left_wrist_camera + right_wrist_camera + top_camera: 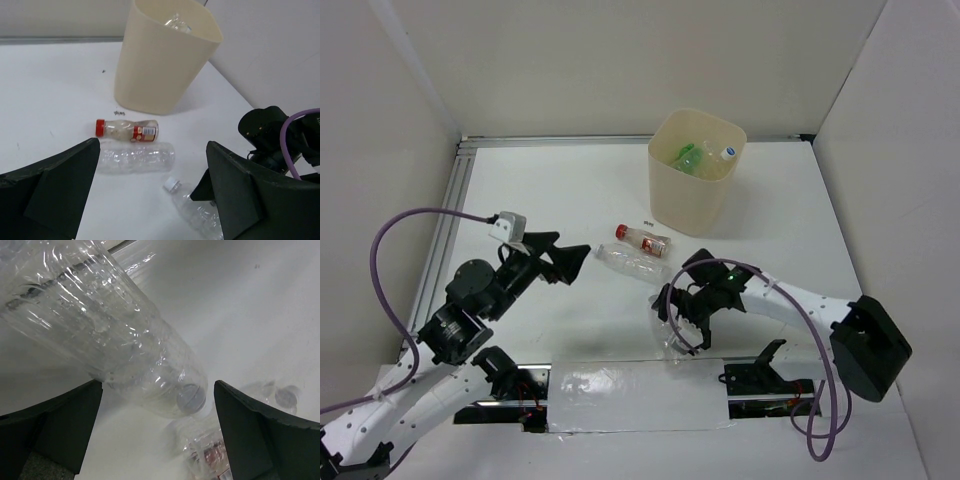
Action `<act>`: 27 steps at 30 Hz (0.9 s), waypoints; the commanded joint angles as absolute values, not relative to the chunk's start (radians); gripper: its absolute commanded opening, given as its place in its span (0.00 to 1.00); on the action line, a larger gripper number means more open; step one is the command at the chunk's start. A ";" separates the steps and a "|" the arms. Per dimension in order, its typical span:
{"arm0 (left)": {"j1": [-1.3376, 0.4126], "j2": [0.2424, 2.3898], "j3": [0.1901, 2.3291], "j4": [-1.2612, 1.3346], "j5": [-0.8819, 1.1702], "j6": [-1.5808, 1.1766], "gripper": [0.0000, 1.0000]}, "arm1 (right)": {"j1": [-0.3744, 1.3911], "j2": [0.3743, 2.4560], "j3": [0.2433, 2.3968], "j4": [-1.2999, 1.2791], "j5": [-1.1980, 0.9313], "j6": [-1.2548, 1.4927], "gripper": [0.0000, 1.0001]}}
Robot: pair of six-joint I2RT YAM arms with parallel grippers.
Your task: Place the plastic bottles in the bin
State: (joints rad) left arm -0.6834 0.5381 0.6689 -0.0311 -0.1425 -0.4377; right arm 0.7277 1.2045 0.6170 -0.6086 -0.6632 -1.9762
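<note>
Logged left pincer point(150, 195) with fingers spread wide, gripping nothing. Saw red-capped bottle point(127, 131) lying on its side on the white table point(50, 90) just ahead of that pincer, with a crushed clear bottle point(136, 157) alongside it, nearer the fingertips. Noted cream bin point(160, 65) standing upright farther ahead, beyond both bottles. Found green bottle point(690, 158) and blue-capped bottle point(728, 152) inside the bin, well away from either pincer. Recorded right pincer point(157, 432) likewise parted, with a transparent bottle point(125, 340) lying lengthwise in the gap between its fingers. Could not tell whether either finger touched it; probably neither did.
</note>
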 commanded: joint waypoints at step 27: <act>-0.689 0.524 0.465 -0.125 -0.290 -0.988 1.00 | 0.790 1.324 1.496 -0.418 -0.569 -0.909 0.26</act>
State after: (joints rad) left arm -0.6842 0.4854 0.4774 -0.2207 -0.2611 -0.8783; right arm 0.8467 1.3323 1.3453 -0.5610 -0.6559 -1.2690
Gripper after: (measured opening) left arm 1.001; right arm 0.628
